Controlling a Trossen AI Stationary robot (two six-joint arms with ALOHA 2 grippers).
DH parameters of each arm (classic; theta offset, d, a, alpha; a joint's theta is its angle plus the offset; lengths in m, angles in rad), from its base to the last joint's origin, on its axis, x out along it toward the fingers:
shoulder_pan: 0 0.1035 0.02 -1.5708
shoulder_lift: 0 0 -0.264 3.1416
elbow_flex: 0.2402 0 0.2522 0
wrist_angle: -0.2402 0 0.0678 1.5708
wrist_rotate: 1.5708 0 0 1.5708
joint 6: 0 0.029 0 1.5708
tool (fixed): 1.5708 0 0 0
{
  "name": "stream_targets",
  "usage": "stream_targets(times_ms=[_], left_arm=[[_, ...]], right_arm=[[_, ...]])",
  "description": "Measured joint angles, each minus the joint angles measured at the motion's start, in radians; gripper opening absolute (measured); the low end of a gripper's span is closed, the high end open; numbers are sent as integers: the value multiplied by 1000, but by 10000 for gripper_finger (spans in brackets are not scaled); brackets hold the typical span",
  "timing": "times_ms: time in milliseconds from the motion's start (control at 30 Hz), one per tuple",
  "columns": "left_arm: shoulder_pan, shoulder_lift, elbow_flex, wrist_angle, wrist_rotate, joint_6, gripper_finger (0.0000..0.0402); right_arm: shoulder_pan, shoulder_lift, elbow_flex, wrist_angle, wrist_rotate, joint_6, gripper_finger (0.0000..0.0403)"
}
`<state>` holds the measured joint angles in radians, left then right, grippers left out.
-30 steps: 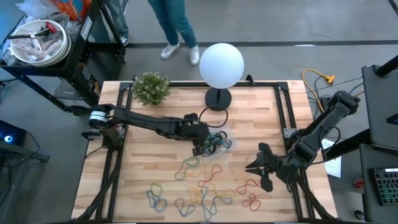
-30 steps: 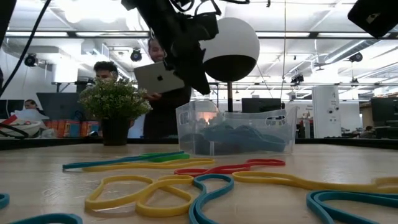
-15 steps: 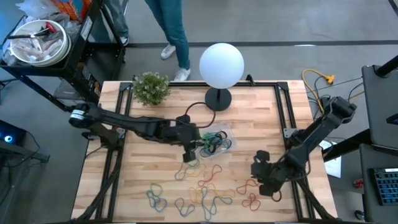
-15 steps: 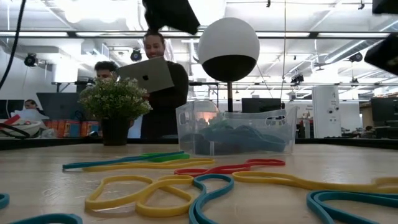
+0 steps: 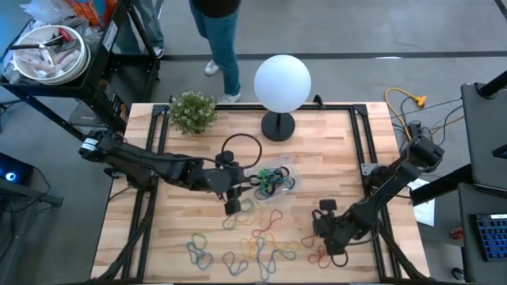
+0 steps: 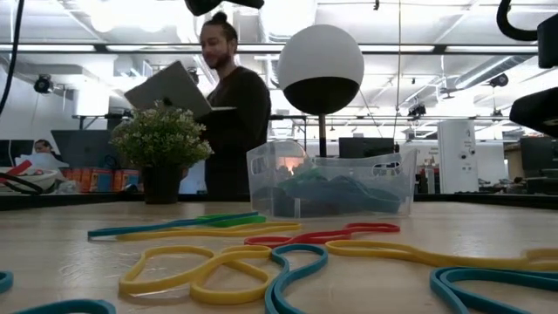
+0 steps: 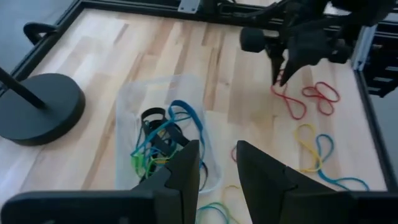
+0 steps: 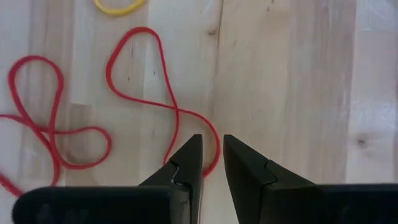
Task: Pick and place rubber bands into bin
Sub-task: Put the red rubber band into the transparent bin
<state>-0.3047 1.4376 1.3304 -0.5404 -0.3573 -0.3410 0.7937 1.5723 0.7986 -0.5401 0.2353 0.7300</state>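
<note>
Several loose rubber bands (image 5: 255,241) in red, yellow, blue and green lie flat on the wooden table near its front edge. More lie in the clear bin (image 5: 277,180) (image 7: 165,134) at mid-table. My left gripper (image 5: 232,207) (image 7: 217,165) hangs open and empty above the table, just left of the bin. My right gripper (image 5: 321,229) (image 8: 212,155) points steeply down over a red band (image 8: 134,68) at the right. Its fingers stand a little apart, and the band's near bend (image 8: 216,147) shows in the gap. I cannot tell whether they touch it.
A white globe lamp (image 5: 281,83) on a black foot and a small potted plant (image 5: 192,111) stand along the far edge. A second red band (image 8: 50,124) lies beside the first. A person with a laptop walks behind the table. Bare wood lies to the left.
My left gripper has risen away from the bin and drawn back toward the table's left and near edges. My right gripper has come down toward the red bands, tipping from a slant to steeply downward. The bands and bin have stayed put.
</note>
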Motion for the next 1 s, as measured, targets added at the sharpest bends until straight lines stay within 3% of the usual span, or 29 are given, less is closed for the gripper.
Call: stream_targets(times_ms=[433, 833, 1000], left_arm=[[-72, -2, -8, 0, -4, -99, 91], [-120, -2, -11, -18, -18, -178, 91], [-145, -2, -11, -19, -19, -215, 91]], right_arm=[[-26, 61, 11, 13, -3, -61, 59], [-66, 79, 10, 43, -104, -166, 58], [-85, 79, 9, 42, -168, -168, 33]])
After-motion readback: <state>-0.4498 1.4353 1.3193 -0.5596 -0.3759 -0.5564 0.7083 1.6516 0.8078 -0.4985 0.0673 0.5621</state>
